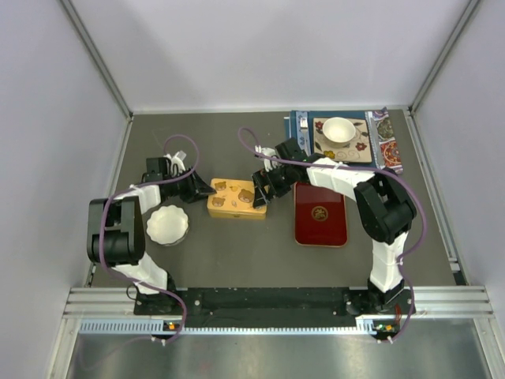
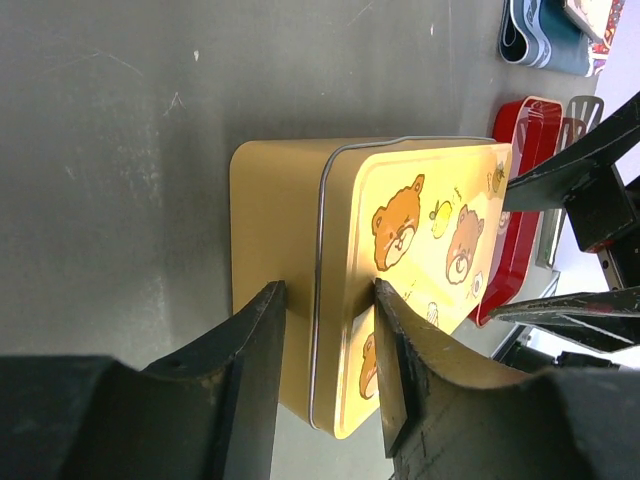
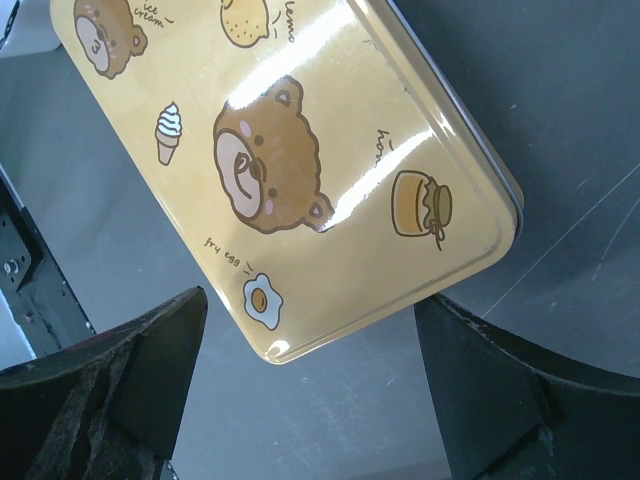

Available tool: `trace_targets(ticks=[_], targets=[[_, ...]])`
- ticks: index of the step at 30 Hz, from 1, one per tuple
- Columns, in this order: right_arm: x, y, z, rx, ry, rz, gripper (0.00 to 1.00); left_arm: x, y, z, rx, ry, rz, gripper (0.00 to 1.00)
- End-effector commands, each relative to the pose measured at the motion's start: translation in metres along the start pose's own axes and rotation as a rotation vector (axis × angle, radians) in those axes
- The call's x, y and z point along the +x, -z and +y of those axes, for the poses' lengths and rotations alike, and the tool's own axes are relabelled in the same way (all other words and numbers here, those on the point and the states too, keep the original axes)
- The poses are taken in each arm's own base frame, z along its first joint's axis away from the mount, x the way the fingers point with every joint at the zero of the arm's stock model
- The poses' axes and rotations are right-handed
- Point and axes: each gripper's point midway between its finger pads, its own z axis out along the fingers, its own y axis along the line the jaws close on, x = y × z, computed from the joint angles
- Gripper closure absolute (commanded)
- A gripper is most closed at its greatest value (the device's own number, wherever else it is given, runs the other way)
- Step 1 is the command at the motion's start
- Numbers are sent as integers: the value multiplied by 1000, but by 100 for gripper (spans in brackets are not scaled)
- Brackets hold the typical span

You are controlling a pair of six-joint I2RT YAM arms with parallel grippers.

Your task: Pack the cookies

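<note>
No cookies show in any view. A yellow tin (image 1: 237, 199) printed with brown bears lies mid-table with its lid on. My left gripper (image 1: 207, 189) is at its left end. In the left wrist view the tin (image 2: 400, 230) sits in that gripper (image 2: 328, 300), one finger pressing its side and the other its lid. My right gripper (image 1: 263, 189) hovers at the tin's right end. In the right wrist view it (image 3: 310, 300) stands open, fingers wide apart over the tin's corner (image 3: 300, 150), touching nothing.
A red tray (image 1: 331, 233) lies just right of the tin, also in the left wrist view (image 2: 520, 130). One white fluted cup (image 1: 167, 225) stands by the left arm. Another cup (image 1: 338, 129) sits on a patterned mat (image 1: 351, 150) at the back right.
</note>
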Motion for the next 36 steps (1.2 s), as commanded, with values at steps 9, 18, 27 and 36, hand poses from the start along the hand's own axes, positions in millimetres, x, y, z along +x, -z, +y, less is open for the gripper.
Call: trace_targets(ticks=[9,18,27,36], targets=[[-27,5,18,-15,93,-68,16,16,-3,27,-142,13,23,93],[-26,2,17,-20,85,-58,16,8,4,11,-100,-24,3,25],[-27,3,18,-17,89,-59,16,8,6,2,-58,-33,5,9],[-29,5,19,-17,91,-62,16,13,9,-5,-27,-41,6,11]])
